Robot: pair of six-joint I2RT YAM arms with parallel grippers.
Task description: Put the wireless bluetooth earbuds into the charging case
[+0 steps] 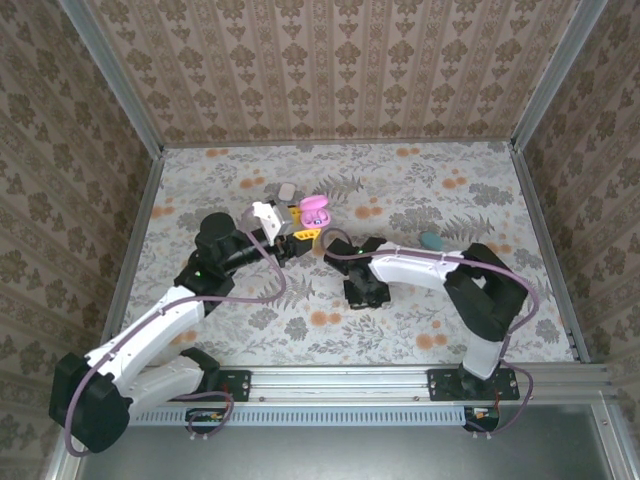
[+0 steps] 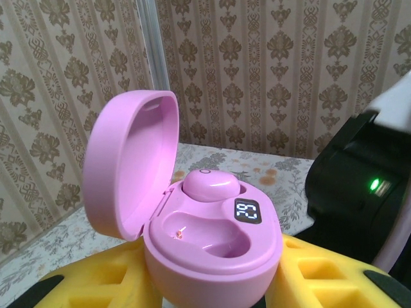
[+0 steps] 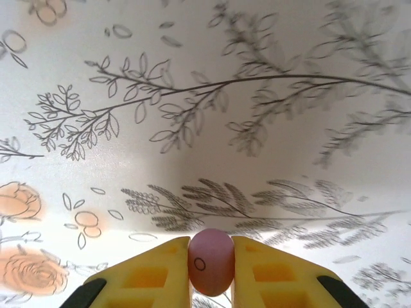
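Our right fingers [image 3: 151, 276] are closed on a pink earbud [image 3: 210, 260], pinched between the pads with the table [image 3: 257, 115] close beneath; our left fingers [image 2: 96, 279] grip the pink charging case [image 2: 212, 256] by its base, its lid [image 2: 131, 160] tipped open; we judge the step to be briefly pinching the bud and letting it go at the table; later we must bring it over the empty near socket [image 2: 209, 234], turn it to match and press it in; the far socket holds a second earbud [image 2: 209, 185], beside the lit display [image 2: 248, 210].
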